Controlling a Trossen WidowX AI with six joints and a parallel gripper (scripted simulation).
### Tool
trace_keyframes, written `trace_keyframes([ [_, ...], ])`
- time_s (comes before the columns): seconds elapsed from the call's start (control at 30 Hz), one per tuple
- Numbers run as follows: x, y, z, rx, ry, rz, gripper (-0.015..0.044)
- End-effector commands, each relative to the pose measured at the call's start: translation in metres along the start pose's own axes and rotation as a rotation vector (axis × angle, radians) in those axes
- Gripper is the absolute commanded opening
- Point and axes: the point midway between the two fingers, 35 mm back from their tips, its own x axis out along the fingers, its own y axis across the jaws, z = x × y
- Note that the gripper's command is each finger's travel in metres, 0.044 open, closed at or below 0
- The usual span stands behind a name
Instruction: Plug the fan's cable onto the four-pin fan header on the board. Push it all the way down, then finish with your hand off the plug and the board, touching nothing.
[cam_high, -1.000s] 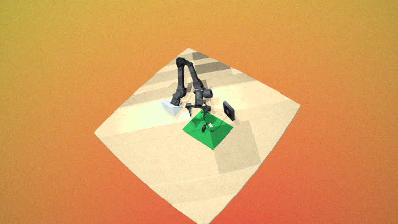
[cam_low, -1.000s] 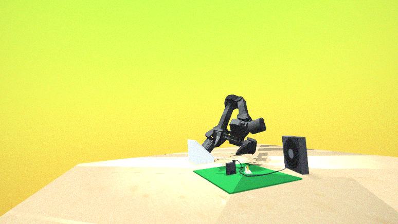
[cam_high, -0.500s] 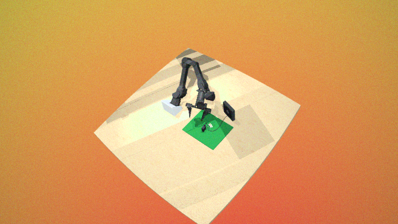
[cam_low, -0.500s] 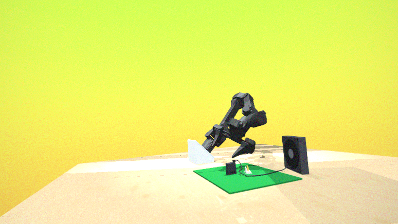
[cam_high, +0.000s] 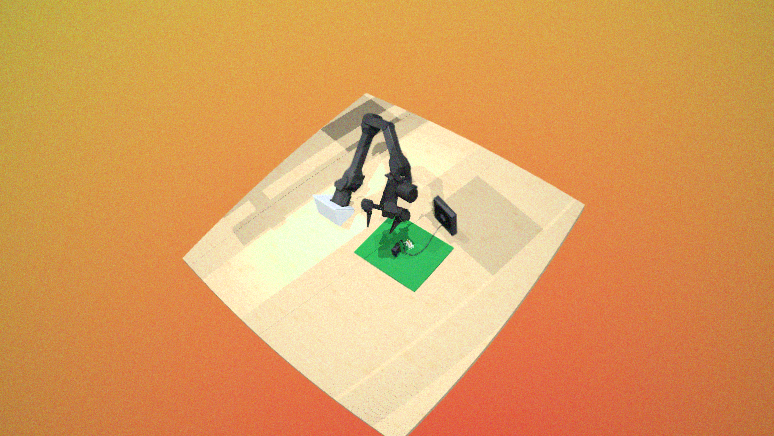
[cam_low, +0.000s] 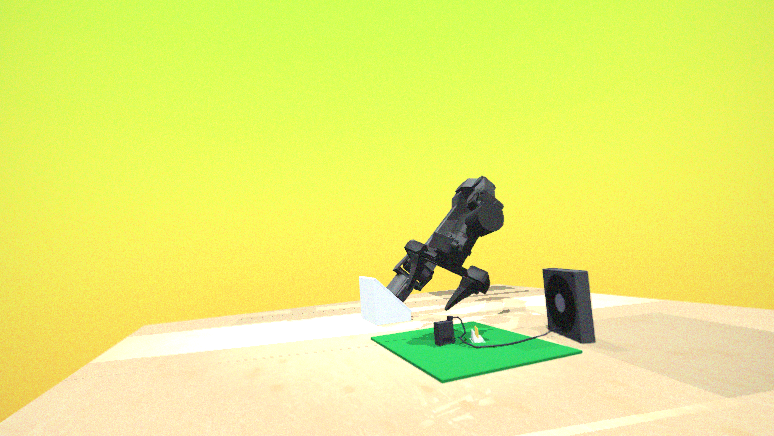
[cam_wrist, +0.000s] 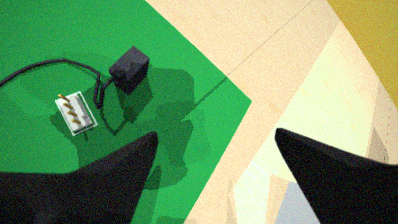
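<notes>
The black plug (cam_high: 395, 249) (cam_low: 444, 332) (cam_wrist: 129, 70) stands on the green board (cam_high: 414, 278) (cam_low: 449, 371) (cam_wrist: 30, 30), beside the header and apart from it. Its cable (cam_low: 509, 345) (cam_wrist: 64, 60) leaves from the top of the plug and runs to the fan (cam_high: 445, 215) (cam_low: 568, 306). The white header (cam_high: 409, 244) (cam_low: 476, 337) (cam_wrist: 76, 113) shows its brass pins bare. My gripper (cam_high: 380, 229) (cam_low: 426, 300) (cam_wrist: 215, 135) is wide open and empty, above the board's edge near the arm's base. One finger is nearer the header and plug, touching neither.
The fan stands upright on the table just off the board. The arm's pale base (cam_high: 333, 210) (cam_low: 381, 303) is on the other side. The cable loops low across the board beside the header.
</notes>
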Motion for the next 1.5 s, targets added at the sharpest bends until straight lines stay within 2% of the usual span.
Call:
trace_keyframes([
  [0.0, -0.004, 0.001, 0.002, 0.004, 0.089, 0.026, 0.044],
  [0.77, -0.039, 0.0, 0.027, 0.124, 0.493, 0.298, 0.044],
  [1.03, -0.052, -0.001, 0.041, 0.179, 0.571, 0.41, 0.044],
  [1.17, -0.047, -0.002, 0.035, 0.162, 0.545, 0.364, 0.044],
  [1.27, -0.047, -0.001, 0.041, 0.029, 0.517, 0.403, 0.044],
  [1.47, -0.049, 0.0, 0.064, -0.515, 0.383, 0.55, 0.044],
])
